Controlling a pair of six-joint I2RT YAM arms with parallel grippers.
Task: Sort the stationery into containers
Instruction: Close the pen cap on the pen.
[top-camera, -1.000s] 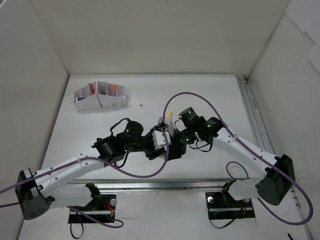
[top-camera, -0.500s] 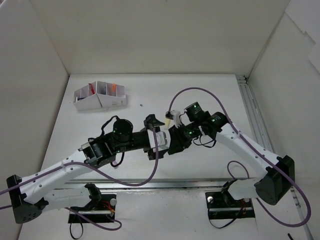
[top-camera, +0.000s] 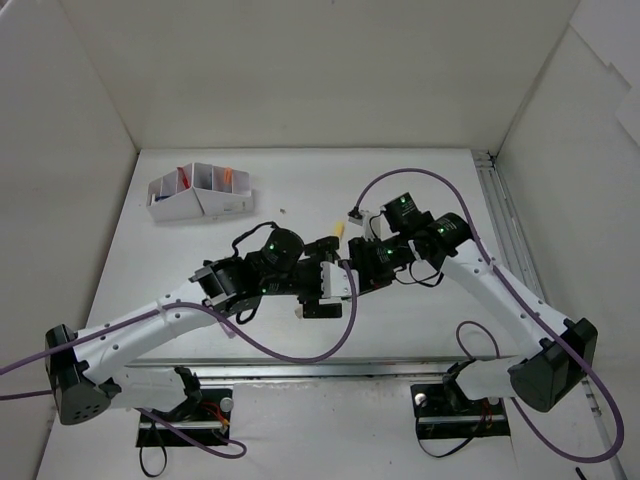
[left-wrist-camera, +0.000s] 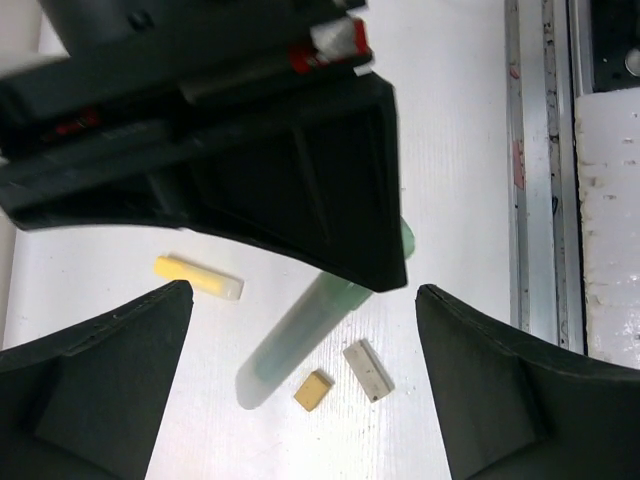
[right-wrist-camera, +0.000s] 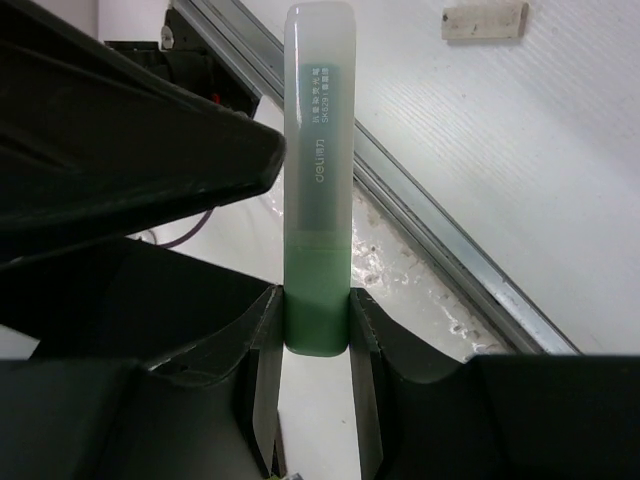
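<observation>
In the right wrist view my right gripper is shut on the base of a green marker, which sticks straight out from its fingers. The left wrist view shows that green marker hanging above the table under the right gripper's black body, between the wide-open fingers of my left gripper without touching them. Below lie a yellow marker, a tan eraser and a grey eraser. From the top, both grippers meet mid-table: left gripper, right gripper. The white organizer box stands far left.
A metal rail runs along the table's near edge, close to the erasers. The yellow marker lies just beyond the grippers. A purple cable loops under the left arm. White walls close in the table on three sides.
My left gripper has opened wider around the green marker, which stays in the shut right gripper. The right gripper has drawn slightly to the right.
</observation>
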